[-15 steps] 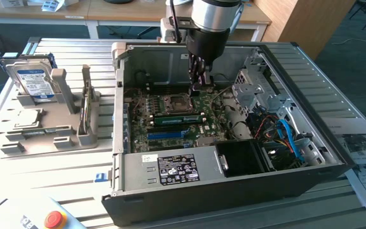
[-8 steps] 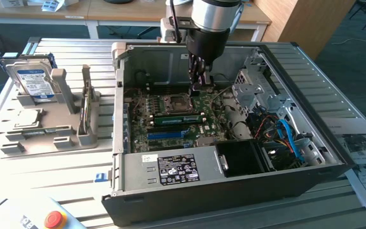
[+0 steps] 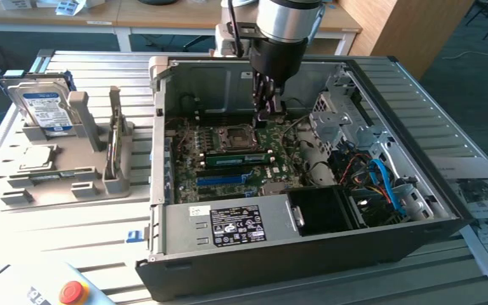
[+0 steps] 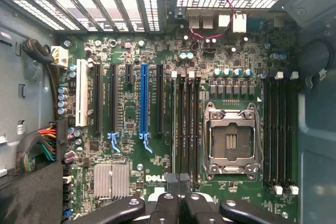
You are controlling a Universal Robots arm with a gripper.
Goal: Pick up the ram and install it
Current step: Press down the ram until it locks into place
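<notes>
Exterior view, hand [image 3: 265,114]: pressed together, empty, frame centre.
Ram [image 3: 114,130]: near frame centre, on edge in motherboard slot, long axis left-right.

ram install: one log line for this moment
gripper: shut, inside case | ram: on motherboard beside cpu socket, not gripped | contact: cannot tell

"DELL" is printed in white on the motherboard [image 4: 157,178], near its heatsink [image 4: 111,180]. Fine print on the black label [image 3: 236,225] of the power supply [image 3: 227,222] cannot be read, nor the blue-and-white label on the hard drive [image 3: 46,109].
</notes>
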